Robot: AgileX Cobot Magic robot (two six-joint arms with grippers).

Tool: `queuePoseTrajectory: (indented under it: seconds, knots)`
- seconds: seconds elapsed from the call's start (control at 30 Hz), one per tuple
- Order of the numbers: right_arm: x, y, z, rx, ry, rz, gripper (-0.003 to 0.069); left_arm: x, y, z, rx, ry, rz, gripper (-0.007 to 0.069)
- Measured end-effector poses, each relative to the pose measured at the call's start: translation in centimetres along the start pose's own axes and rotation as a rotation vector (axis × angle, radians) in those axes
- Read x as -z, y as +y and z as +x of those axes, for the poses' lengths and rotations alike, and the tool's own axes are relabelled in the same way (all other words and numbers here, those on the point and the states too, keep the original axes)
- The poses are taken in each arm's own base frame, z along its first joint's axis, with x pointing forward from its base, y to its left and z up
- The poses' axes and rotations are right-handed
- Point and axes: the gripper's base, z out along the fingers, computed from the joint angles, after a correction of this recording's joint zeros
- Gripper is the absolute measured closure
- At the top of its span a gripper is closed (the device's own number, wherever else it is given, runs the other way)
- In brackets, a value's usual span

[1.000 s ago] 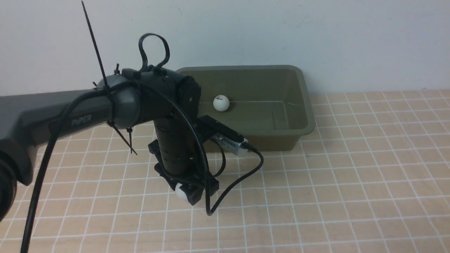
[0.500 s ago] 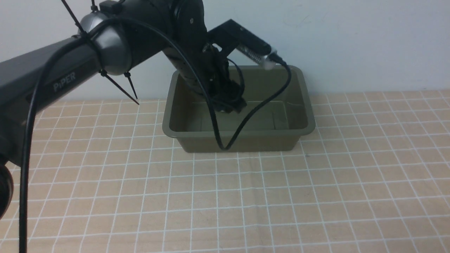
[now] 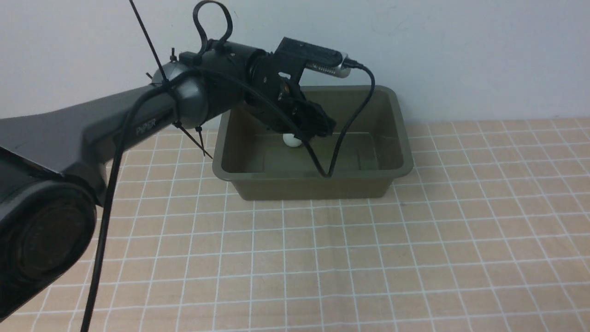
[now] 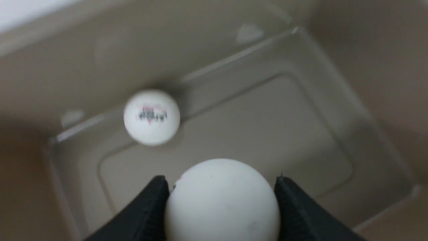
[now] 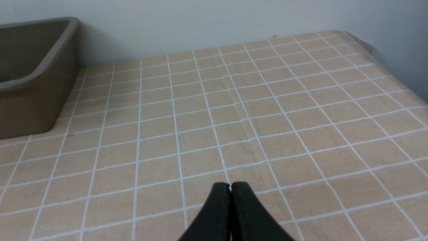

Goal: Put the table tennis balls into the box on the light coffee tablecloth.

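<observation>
Left gripper [image 4: 220, 179] clamps a plain white matte table tennis ball [image 4: 222, 204] above the floor of the olive-green plastic box [image 3: 359, 184], where the logo-printed white ball [image 4: 152, 117] rests. Released from this height, it may bounce out. A second ago it hung low over the tan gridded tablecloth [image 3: 415, 253]. Right gripper [image 5: 230, 187]: pressed closed, empty.

Lit softly and evenly in every view, without glare; cast only faint shadows beside the box [image 3: 389, 129] on the wall [image 3: 461, 55] and beside the logo ball [image 4: 151, 117]; blurred the whole left wrist view, smearing that logo; left the held ball [image 4: 222, 201] soft; kept the tablecloth [image 5: 234, 100] grid crisp in the right wrist view.
</observation>
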Motion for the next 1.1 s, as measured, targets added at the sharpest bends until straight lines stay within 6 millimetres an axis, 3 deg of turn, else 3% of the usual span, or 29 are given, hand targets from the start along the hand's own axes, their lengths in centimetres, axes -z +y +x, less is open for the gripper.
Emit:
queuePoseTrajectory:
  seconds: [0.2,0.47,0.67,0.8,1.0,1.1]
  knots:
    - [0.0,0.0,0.0,0.0,0.0,0.0,0.0674,-0.6,0.0,0.4,0.018,0.021,0.007,0.0293]
    - [0.0,0.0,0.0,0.0,0.0,0.0,0.0674,-0.7,0.0,0.6,0.035,0.036,0.008,0.0136]
    - [0.0,0.0,0.0,0.0,0.0,0.0,0.0674,-0.2,0.1,0.7,0.022,0.093,-0.002,0.0141]
    - [0.0,0.0,0.0,0.0,0.0,0.0,0.0674,2.2,0.3,0.1,-0.025,0.152,-0.037,0.025]
    - [0.0,0.0,0.0,0.0,0.0,0.0,0.0674,11.3,0.5,-2.8,-0.034,0.067,-0.103,0.0629]
    - [0.0,0.0,0.0,0.0,0.0,0.0,0.0674,15.4,0.2,-3.9,-0.034,-0.017,-0.102,0.068]
